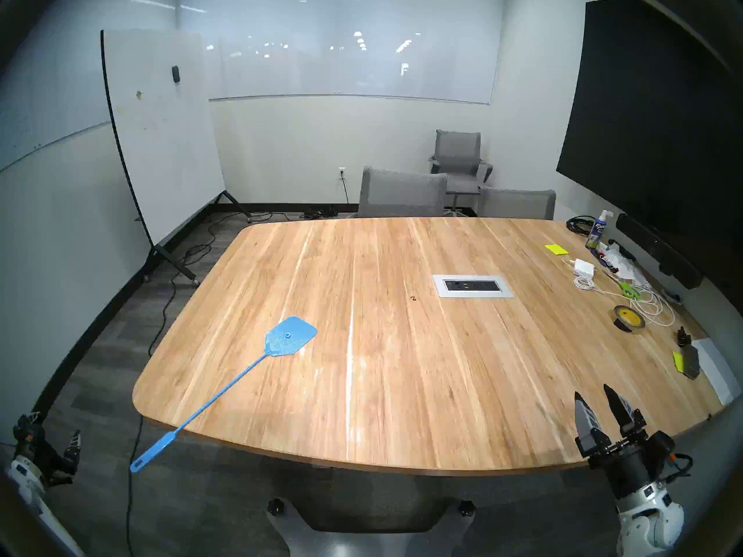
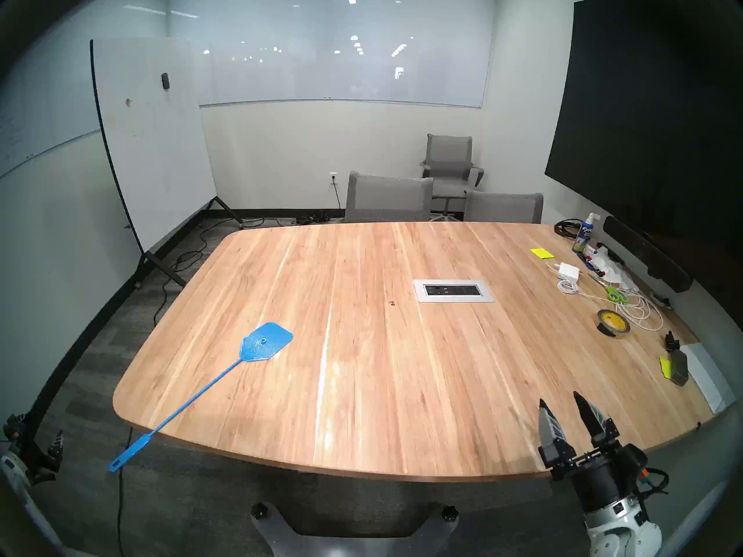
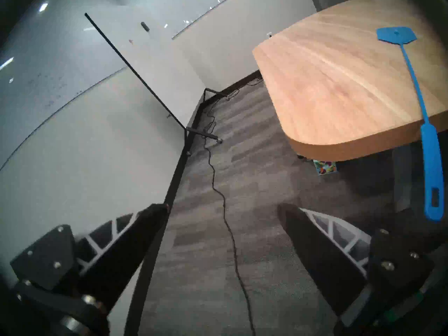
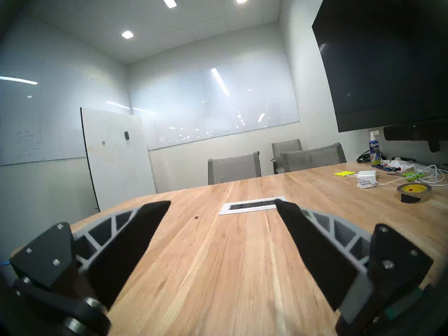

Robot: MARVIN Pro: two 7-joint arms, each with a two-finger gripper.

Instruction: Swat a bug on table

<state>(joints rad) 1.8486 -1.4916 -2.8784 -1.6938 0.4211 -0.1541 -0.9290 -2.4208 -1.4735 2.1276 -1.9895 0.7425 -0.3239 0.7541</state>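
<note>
I saw one table (image 1: 402, 383), one bug (image 1: 412, 298), one blue swatter (image 1: 290, 337) overhanging its edge, three grey chairs (image 1: 402, 194), my left gripper (image 3: 223, 211) and right gripper (image 4: 223, 204) both spread wide, empty

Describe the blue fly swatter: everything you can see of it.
The blue fly swatter looks like one-piece plastic: a flat perforated head with a small central knob, a thin straight shaft and a wider flat grip with a slot near its end. It lies flat on the table near its left corner, grip overhanging the near edge. Neither gripper touches it.
</note>
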